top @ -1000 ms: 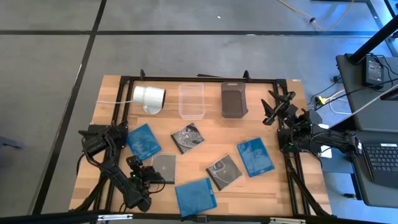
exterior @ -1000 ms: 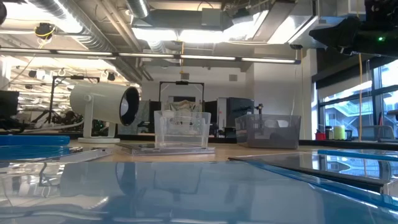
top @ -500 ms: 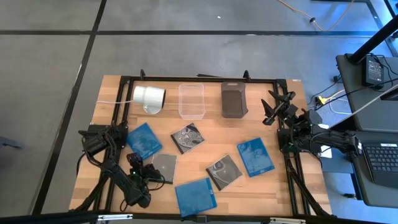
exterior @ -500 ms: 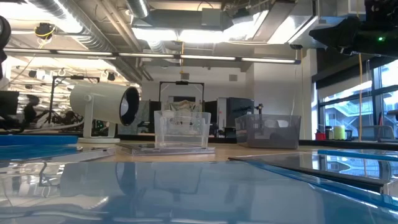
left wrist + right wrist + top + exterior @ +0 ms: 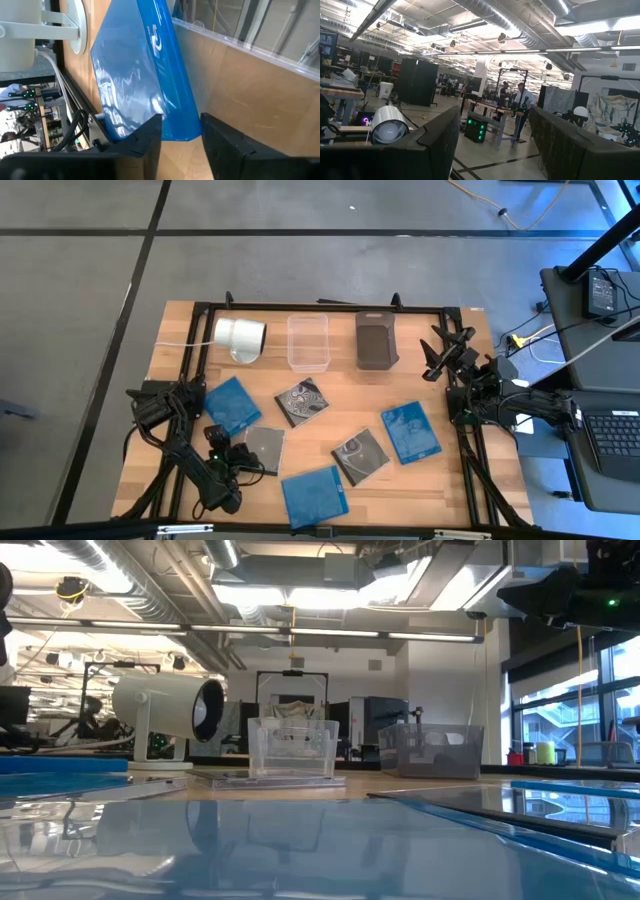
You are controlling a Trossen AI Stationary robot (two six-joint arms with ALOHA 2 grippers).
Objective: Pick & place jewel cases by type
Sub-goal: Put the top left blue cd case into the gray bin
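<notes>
Six jewel cases lie flat on the table: blue ones at the left (image 5: pixel 230 404), the near edge (image 5: pixel 313 496) and the right (image 5: pixel 410 432), two dark ones with white swirls (image 5: pixel 302 402) (image 5: pixel 360 455), and a plain grey one (image 5: pixel 262 448). My left gripper (image 5: pixel 222 438) is low, between the left blue case and the grey case. It is open, and in its wrist view the left gripper (image 5: pixel 180 132) has a finger on either side of the blue case's near corner (image 5: pixel 177 127). My right gripper (image 5: pixel 445 355) waits open, raised at the far right corner.
A clear bin (image 5: pixel 308 340) and a dark bin (image 5: pixel 376 340) stand side by side at the far edge, with a white cylinder (image 5: pixel 240 335) on its stand to their left. A black frame (image 5: pixel 330 306) runs around the table. Bare wood shows between the bins and the cases.
My left gripper has edged a little toward the far edge, closer to the left blue case. The left blue case and the grey case have shifted slightly; the other cases have not moved.
</notes>
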